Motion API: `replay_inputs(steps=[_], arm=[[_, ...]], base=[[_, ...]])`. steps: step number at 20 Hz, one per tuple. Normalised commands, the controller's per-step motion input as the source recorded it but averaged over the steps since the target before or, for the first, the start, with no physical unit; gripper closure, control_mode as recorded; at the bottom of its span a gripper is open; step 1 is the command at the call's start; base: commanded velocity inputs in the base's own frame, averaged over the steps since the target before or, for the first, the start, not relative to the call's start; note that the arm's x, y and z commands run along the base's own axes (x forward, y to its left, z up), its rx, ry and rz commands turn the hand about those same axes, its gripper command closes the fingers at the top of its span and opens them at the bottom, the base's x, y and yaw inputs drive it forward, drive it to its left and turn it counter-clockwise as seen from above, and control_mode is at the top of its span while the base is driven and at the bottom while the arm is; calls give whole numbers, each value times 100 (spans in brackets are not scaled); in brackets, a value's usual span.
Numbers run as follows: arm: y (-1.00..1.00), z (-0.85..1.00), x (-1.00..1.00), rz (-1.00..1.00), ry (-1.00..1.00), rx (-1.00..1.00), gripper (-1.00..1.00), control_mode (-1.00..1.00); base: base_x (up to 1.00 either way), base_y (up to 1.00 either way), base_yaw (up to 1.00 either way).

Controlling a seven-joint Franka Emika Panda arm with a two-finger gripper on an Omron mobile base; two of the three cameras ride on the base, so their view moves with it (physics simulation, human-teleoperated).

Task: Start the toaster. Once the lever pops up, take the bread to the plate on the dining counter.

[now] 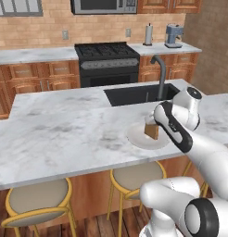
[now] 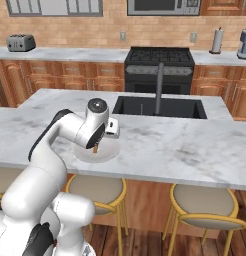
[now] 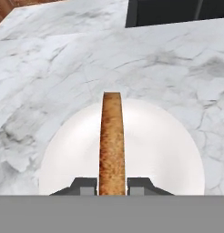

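Note:
The bread [image 3: 111,136], a thin tan slice seen edge-on, is pinched upright in my shut gripper [image 3: 112,185]. It hangs over the middle of the round white plate [image 3: 168,150] on the marble dining counter [image 3: 63,68]. From the left base view the bread [image 1: 151,132] pokes out below my hand above the plate [image 1: 136,139]. In the right base view my gripper [image 2: 96,145] points down at the plate [image 2: 109,152], with the bread [image 2: 96,148] just visible. Whether the slice touches the plate I cannot tell. The grey toaster [image 2: 21,42] stands on the far back counter.
The black sink [image 1: 134,95] and dark faucet [image 1: 160,76] lie just behind the plate. Round stools [image 1: 39,199] line the counter's near side. A black stove [image 2: 159,62] sits against the brick back wall. Bare marble [image 1: 65,134] stretches left of the plate.

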Motion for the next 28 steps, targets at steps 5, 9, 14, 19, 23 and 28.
replay_inputs(steps=[5, 9, 14, 19, 23, 28], arm=[[0, -10, 0, 0, 0, 0, 100, -100], [0, -1, 0, 0, 0, 0, 100, -100], [0, 0, 0, 0, 0, 0, 100, -100], [0, -2, 0, 0, -1, 0, 100, -100], [9, -8, 0, 0, -2, -2, 100, -100], [11, -3, 0, 0, 0, -1, 100, -100]], base=[[0, 0, 0], [0, 0, 0], [0, 0, 0], [0, 0, 0], [0, 0, 0], [0, 0, 0]])
